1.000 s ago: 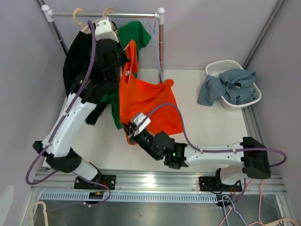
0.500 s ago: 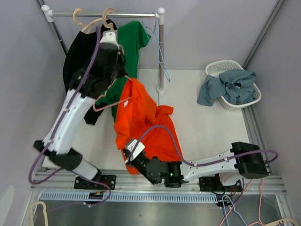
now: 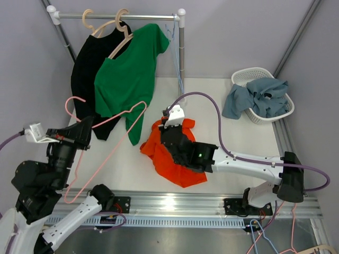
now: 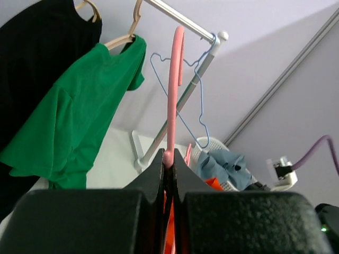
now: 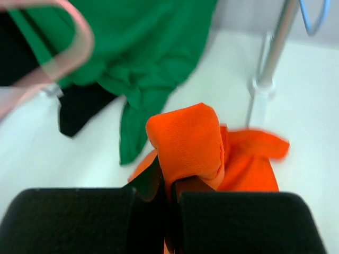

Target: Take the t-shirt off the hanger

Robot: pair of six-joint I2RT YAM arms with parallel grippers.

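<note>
The separating step looks finished, since the pink hanger (image 4: pixel 172 90) is bare and the orange t-shirt (image 3: pixel 177 164) hangs from the right gripper. The left gripper (image 4: pixel 168 168) is clenched on the hanger's thin wire near the base of its hook. In the top view it holds the hanger in the air at the left side of the scene, well apart from the shirt. The right gripper (image 5: pixel 165 182) is pinched shut on a rolled fold of orange cloth that bulges up just beyond its fingertips. The rest of the garment trails away under and behind that fold. The shirt hangs in a crumpled bunch over the white table (image 3: pixel 233 135), near the foot of the rack's right post and just beside the hem of the green t-shirt (image 3: pixel 130 74). The green t-shirt hangs next to a black t-shirt (image 3: pixel 85 69) on the rail (image 3: pixel 116 16). The orange cloth is soft and limp, bunched into overlapping folds with no sleeve or collar clearly readable, and one lobe spreads toward the near edge. What remains is probably only tidying up. The right gripper would need to let go of the fold so the shirt settles. The left would need to put the hanger somewhere without its long wire catching the hanging clothes. A laundry basket (image 3: pixel 244 74) with a grey-blue garment stands at the far right.
</note>
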